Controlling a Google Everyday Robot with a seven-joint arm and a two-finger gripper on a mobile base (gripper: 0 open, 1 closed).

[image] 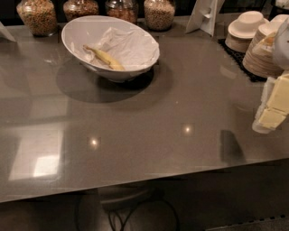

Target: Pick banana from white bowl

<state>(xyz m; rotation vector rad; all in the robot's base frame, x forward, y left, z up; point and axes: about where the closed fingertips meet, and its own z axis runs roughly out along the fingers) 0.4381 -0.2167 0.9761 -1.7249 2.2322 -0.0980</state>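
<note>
Countertop [135, 149], grey and glossy, nearest. Gripper [272, 110] at the right edge, above the surface; whether it is apart or closed cannot be told. Farther back left, white bowl [76, 32], paper-lined, holding the banana [104, 57], well apart from the gripper. Jars [158, 13] behind.

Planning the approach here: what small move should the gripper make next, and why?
Probably carry the gripper leftward toward the white bowl: it hangs at the right edge of view, well apart from the banana lying inside on crumpled paper.

High oblique view, claw [272, 112] at right
</note>
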